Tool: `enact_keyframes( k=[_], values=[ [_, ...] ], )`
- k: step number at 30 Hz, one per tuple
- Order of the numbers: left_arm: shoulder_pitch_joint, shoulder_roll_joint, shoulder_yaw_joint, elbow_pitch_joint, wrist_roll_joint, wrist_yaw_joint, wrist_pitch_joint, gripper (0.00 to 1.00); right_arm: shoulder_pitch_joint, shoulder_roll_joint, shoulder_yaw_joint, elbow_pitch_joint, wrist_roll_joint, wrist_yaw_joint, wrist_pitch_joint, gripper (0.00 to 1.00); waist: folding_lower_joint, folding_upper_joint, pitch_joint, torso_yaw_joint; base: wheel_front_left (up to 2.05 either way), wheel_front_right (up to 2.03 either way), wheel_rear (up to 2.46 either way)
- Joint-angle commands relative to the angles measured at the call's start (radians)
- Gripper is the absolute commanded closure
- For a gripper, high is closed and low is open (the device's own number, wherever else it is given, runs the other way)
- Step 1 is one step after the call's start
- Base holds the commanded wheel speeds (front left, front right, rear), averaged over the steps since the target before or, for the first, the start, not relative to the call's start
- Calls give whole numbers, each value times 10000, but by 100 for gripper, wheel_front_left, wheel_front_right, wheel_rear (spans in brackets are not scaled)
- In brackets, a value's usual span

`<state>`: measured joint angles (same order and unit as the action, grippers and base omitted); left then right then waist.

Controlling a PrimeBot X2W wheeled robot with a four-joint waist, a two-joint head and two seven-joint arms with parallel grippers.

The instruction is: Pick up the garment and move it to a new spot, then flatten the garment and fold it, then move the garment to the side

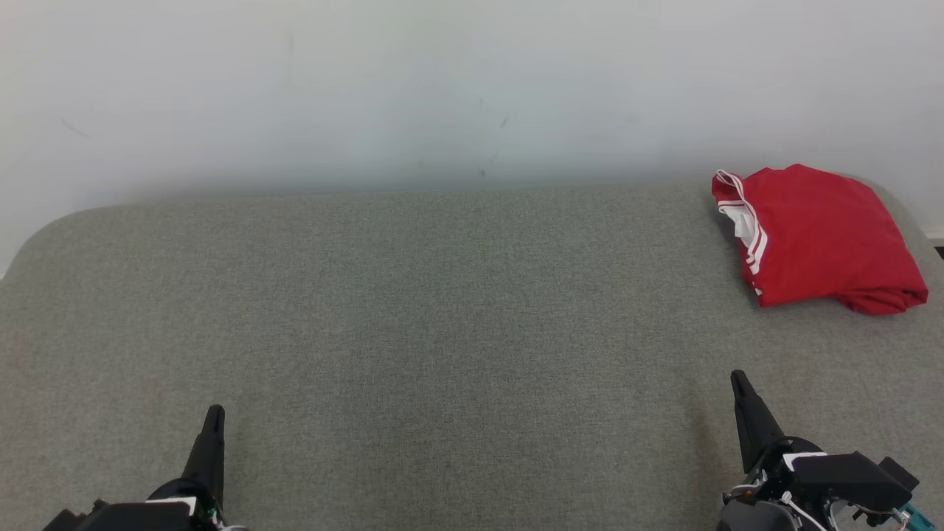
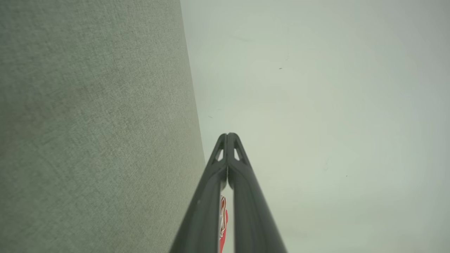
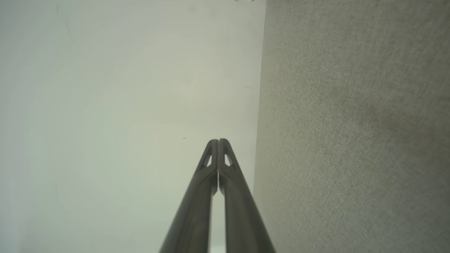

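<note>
Head view: the folded red garment with white stripes (image 1: 818,236) lies at the far right corner of the grey fabric table (image 1: 442,310), close to its rounded edge. The left gripper (image 1: 214,413) and right gripper (image 1: 737,380) sit near the robot, fingers pressed together, empty. The setting-aside step looks done. Any further nudge would fall to the right arm, which has broad bare cloth to cross.

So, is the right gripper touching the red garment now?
Apart. In the head view the right gripper sits low at the right, and a strip of bare grey surface lies between it and the red garment further back.
</note>
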<state>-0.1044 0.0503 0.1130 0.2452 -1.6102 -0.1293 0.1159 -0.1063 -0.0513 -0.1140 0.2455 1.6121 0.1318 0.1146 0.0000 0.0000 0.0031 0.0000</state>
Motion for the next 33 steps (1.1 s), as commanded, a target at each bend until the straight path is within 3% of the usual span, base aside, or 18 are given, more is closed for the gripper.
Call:
enact_keyframes(
  k=[1, 33],
  values=[
    [-99, -18, 31, 6, -51, -40, 3, 100, -55, 20, -8, -17, 17, -21, 28, 100, 0, 0, 0, 0, 0, 0, 0],
    [-99, -16, 32, 5, -51, -40, 2, 100, -55, 20, -7, -18, 18, -21, 25, 100, 0, 0, 0, 0, 0, 0, 0]
  ],
)
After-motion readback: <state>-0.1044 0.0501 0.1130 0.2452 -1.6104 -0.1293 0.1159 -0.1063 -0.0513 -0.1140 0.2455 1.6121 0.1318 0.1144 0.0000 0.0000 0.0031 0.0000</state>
